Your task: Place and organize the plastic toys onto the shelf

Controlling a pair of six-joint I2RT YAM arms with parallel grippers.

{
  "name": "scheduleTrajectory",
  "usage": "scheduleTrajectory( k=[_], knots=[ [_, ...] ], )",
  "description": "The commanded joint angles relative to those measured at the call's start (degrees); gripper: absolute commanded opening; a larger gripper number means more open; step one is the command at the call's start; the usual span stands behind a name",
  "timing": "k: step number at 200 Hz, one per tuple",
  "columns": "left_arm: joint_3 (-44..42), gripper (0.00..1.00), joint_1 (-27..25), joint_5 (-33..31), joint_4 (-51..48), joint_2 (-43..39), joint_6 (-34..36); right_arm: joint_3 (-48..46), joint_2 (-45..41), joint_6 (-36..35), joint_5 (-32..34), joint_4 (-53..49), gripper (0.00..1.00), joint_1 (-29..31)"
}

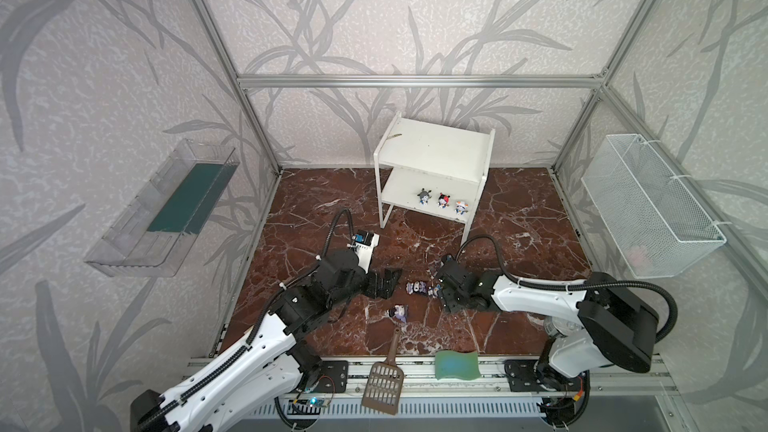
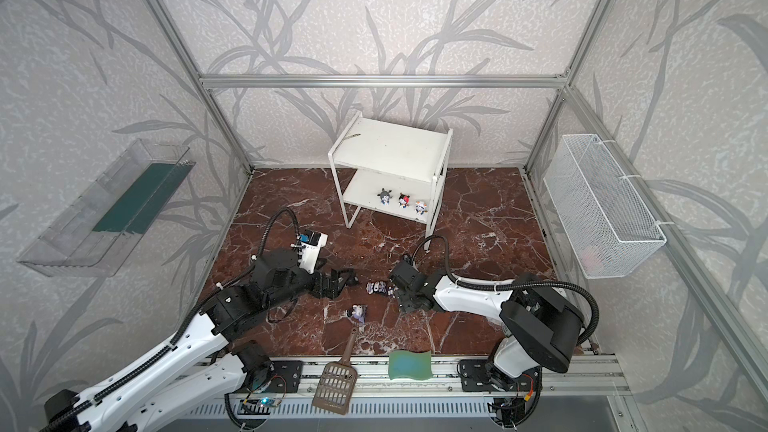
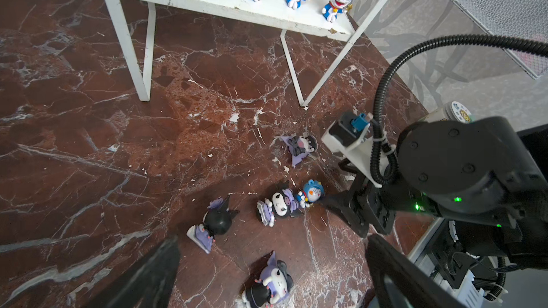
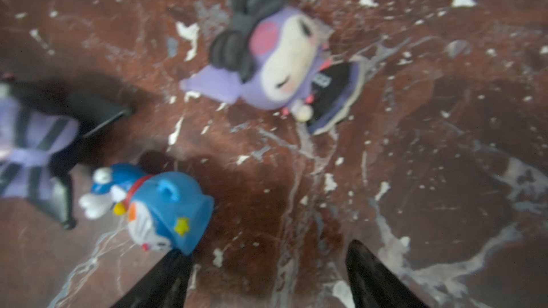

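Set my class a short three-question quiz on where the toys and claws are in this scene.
1. How many toys stand on the lower board of the shelf?
2. True or false: the right claw is shut.
3. Which lies closest to the right claw? A. green sponge B. blue-hooded toy C. brown scoop

Key: 1. three; 2. false, it is open and holds nothing; 3. B.
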Motion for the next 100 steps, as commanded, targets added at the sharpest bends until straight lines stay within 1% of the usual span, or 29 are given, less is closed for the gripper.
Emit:
scheduleTrajectory(
  k=[1, 23, 39, 69, 80, 86, 95, 100],
  knots=[
    [2.08, 0.99, -0.34, 0.47, -0.05, 0.35, 1.18, 0.40, -0.37, -1.64, 1.41, 2.25, 0.81, -2.44],
    [2.39, 0.99, -0.44, 0.28, -0.40, 0.16, 1.25, 2.52, 0.88, -3.87, -0.02, 3.06, 0.81, -3.20],
    [2.44, 0.99, -0.42, 0.19, -0.82, -0.14, 1.25, 3.19, 0.54, -3.57, -0.93, 1.74, 0.81, -3.17],
    [2.00, 0.99, -0.47, -0.25, -1.32, -1.44, 1.08, 0.37, -6.19, -0.08, -4.31, -2.50, 0.80, -2.22],
    [1.66, 0.99, -0.52, -0.42, -1.01, -1.73, 1.08, -0.87, -9.08, 0.58, -7.71, -3.03, 0.78, -1.30],
    [1.56, 0.99, -0.52, -0.32, -0.89, -1.78, 1.00, -1.65, -10.38, 0.78, -10.83, -2.33, 0.73, -1.15],
    [1.46, 0.99, -0.56, -0.13, -0.62, -1.59, 1.03, -2.67, -11.86, 1.98, -14.90, -1.17, 0.58, -1.06],
    [1.42, 0.99, -0.53, 0.06, -0.52, -1.48, 0.99, -3.37, -12.44, 2.52, -17.13, 0.09, 0.52, -0.91]
  ],
)
